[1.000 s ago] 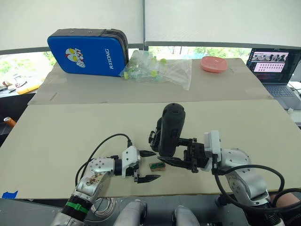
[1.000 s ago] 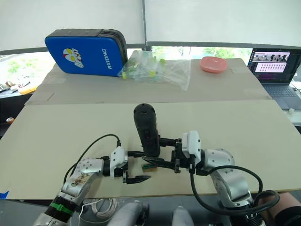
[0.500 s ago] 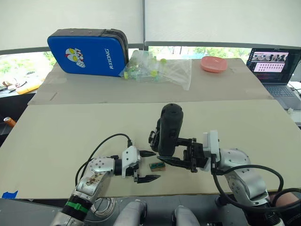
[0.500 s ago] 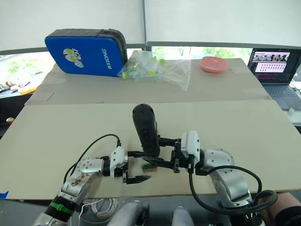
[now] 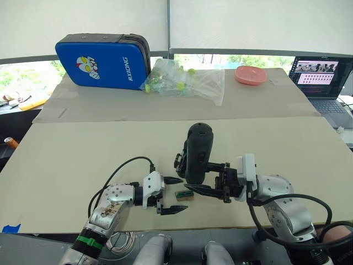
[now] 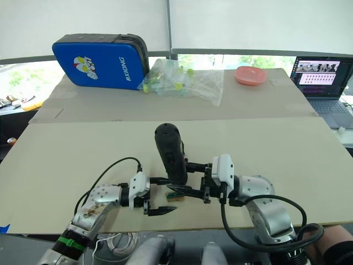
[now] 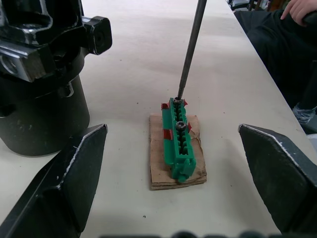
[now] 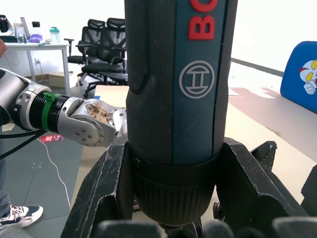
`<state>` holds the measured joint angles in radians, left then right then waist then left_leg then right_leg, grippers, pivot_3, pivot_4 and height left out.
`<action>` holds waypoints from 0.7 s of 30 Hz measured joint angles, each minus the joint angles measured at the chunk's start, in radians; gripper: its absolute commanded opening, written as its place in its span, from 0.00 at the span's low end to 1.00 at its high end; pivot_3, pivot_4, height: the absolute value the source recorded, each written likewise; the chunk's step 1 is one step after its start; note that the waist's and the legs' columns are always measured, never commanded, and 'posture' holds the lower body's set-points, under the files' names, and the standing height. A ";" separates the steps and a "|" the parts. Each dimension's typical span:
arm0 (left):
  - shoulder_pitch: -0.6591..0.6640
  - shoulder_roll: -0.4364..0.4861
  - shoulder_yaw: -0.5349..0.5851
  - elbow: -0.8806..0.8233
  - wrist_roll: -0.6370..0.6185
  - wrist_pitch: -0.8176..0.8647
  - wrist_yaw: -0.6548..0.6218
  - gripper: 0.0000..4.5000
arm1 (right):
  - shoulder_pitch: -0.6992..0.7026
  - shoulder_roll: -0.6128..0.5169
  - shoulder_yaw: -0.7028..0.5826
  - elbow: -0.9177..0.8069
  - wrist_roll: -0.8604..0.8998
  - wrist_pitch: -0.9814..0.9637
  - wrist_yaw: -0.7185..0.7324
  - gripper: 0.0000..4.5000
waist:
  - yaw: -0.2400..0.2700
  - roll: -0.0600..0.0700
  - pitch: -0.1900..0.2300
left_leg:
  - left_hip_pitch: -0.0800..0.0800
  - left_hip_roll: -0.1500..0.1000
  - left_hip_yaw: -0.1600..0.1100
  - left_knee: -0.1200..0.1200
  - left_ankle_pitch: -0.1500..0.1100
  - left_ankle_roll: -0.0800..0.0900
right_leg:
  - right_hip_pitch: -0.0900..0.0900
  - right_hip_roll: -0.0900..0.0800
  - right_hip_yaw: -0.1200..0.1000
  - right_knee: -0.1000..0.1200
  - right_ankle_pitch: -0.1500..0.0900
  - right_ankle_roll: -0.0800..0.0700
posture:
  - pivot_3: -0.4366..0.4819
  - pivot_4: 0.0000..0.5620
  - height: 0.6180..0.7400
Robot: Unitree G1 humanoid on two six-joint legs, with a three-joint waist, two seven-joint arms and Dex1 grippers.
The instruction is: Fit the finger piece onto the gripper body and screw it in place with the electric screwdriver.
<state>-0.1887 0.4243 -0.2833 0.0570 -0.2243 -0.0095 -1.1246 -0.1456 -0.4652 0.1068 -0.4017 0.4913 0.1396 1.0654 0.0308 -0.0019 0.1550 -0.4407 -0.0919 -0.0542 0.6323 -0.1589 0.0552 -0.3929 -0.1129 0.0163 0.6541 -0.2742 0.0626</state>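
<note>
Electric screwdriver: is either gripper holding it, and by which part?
The right gripper is clamped around the lower collar of the upright electric screwdriver, just below its grip. The left gripper is open and holds nothing.

The left gripper (image 5: 172, 194) is held low at the near edge, its forearm angled in from the near left, fingers (image 7: 74, 171) spread wide apart with the green piece on its cardboard pad lying between them, not gripped. The right gripper (image 5: 207, 178) is reached in from the near right, pointing left, fingers (image 8: 106, 191) clamped around the electric screwdriver (image 5: 197, 152), which is held upright.

Gripper body (image 7: 42, 79) cut off by frame edge.
</note>
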 measured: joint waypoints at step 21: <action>-0.001 0.000 0.000 -0.003 0.000 0.011 0.001 1.00 | -0.003 0.008 0.012 0.000 -0.015 -0.002 -0.001 0.42 | 0.000 0.000 0.000 | 0.000 0.000 0.000 0.000 0.000 0.000 | 0.000 0.000 0.000 0.000 0.000 0.000 | 0.48 0.27 1.00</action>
<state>-0.1899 0.4244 -0.2831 0.0537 -0.2244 0.0015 -1.1235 -0.1482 -0.4570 0.1186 -0.4017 0.4763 0.1372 1.0641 0.0309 -0.0019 0.1549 -0.4406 -0.0919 -0.0542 0.6322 -0.1589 0.0552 -0.3928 -0.1130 0.0162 0.6540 -0.2742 0.0626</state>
